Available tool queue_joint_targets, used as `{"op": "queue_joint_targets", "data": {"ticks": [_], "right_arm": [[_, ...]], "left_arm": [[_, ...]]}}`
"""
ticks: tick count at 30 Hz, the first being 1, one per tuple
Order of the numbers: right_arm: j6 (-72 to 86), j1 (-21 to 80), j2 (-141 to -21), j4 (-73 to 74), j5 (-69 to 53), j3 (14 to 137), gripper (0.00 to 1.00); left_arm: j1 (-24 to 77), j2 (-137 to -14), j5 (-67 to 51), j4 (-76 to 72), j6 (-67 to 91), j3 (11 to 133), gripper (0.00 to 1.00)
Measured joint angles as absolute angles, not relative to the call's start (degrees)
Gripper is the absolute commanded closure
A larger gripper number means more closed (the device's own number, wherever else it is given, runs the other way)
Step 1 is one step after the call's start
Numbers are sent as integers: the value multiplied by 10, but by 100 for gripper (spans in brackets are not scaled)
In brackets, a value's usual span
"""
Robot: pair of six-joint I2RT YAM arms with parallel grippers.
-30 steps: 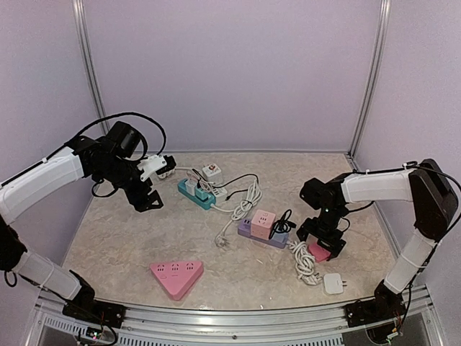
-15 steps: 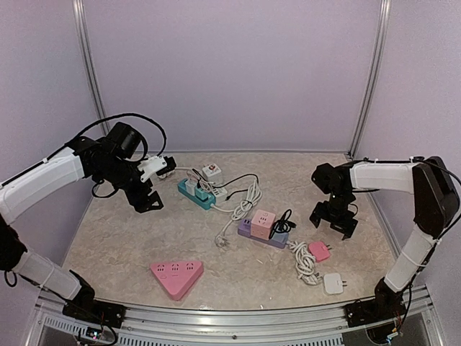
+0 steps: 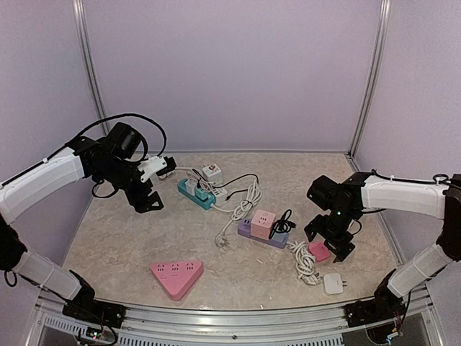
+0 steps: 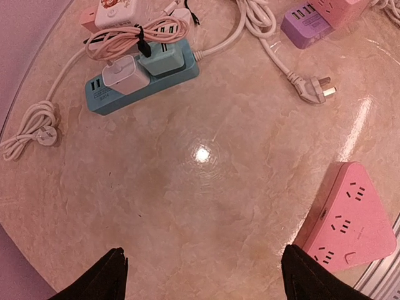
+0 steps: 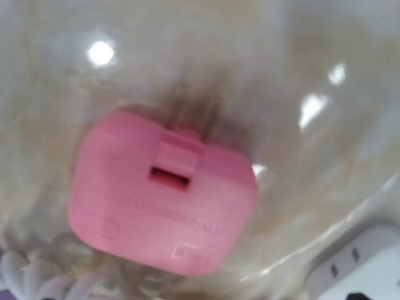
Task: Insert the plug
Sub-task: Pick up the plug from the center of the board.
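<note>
Pink plug (image 5: 161, 195) lies on the marbled surface (image 4: 206, 187) beneath the right gripper (image 3: 328, 243), jaws wide; left gripper (image 4: 205, 275) hovers elsewhere, jaws wide, holding nothing.

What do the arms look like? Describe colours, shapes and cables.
The left arm and right arm have white boxy link covers and black joints. The left end effector and right end effector are black, two-fingered. A black cable loops over the left wrist.

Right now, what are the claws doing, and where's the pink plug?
Left claw open, empty, hovering. Right claw open just over pink plug, not gripping. Plug lying flat, white cable coil alongside.
</note>
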State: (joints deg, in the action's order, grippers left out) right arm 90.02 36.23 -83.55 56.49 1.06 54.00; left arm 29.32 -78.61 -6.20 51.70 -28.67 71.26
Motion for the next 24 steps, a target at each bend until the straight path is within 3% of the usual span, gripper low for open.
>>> {"op": "queue_joint_targets", "data": {"ticks": [8,19,22,24], "right_arm": [[1084,378,-827,503,33,514,0],[1126,368,-879,439,38,481,1],[1117,357,-900,436,25,488,8],[1111,352,-906,441,16,491,18]], "left_arm": [[293,-786,-64,519,-286,711,17],[293,-786,-70,519,-286,707,17],[293,-786,-71,519,-286,707,17],[293,-786,-71,519,-286,707,17]]}}
